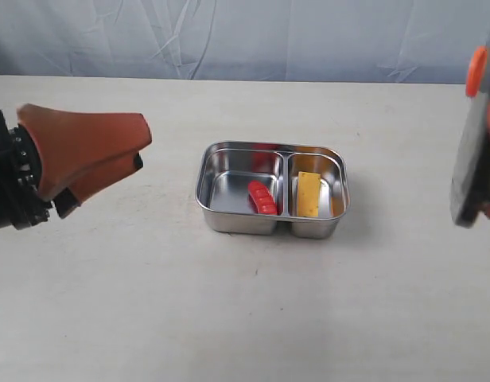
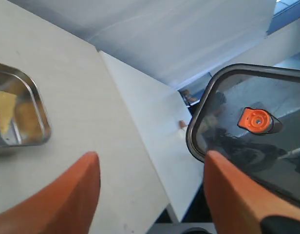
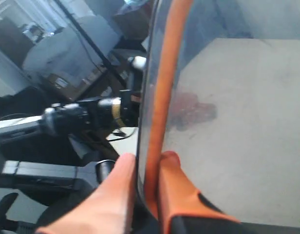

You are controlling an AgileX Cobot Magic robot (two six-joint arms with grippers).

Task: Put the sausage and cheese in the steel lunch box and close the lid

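Over the surface, left of the steel lunch box, the left jaws hang wide and empty. The sausage and cheese lie in its separate compartments; the right jaws pinch the lid upright, well to its right.

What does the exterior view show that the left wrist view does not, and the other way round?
Only the exterior view: the sausage, lying in the larger compartment of the steel lunch box, and the whole box. Only the left wrist view: the broad face of the lid with its orange valve tab. Both: the cheese, at least part of the box, the lid, and the open left tool.
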